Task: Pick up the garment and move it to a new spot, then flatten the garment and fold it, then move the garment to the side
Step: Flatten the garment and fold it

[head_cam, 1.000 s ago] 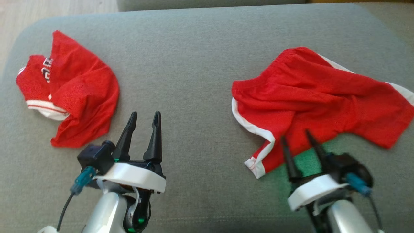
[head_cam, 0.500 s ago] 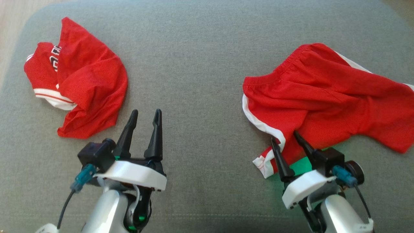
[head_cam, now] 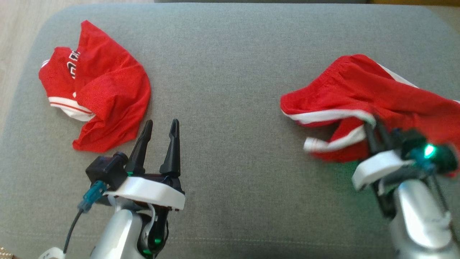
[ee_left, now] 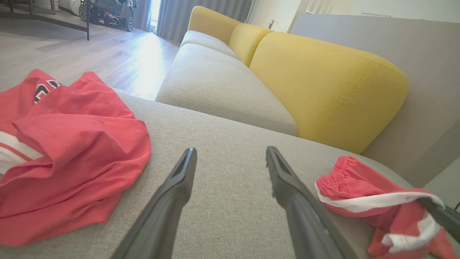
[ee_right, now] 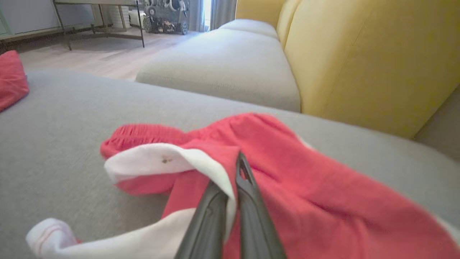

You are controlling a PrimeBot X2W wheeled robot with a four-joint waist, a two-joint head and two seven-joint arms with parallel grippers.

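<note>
Head view has the red shorts (head_cam: 381,90), edged in white trim, lying bunched at the right side of a grey cushion (head_cam: 230,64), close to its right edge. The right gripper (head_cam: 373,125) has its two dark fingers pressed together on the near edge of the shorts, pinching a fold of red cloth and white trim. In the right wrist view the trim drapes over one finger and the cloth rises in a ridge at the tips, with the gathered waistband off to that view's left. A loose hem end with a white band lies just beside this gripper, toward the middle of the cushion. The left gripper (head_cam: 161,124) sits over bare cushion, jaws spread wide with nothing between them. A crumpled red jersey (head_cam: 107,97) with white striped trim lies at the cushion's left side, well apart from the shorts and near the left fingertips. Beyond the cushion, the left wrist view shows a yellow backrest (ee_left: 323,82) and a wood floor (ee_left: 90,54).
</note>
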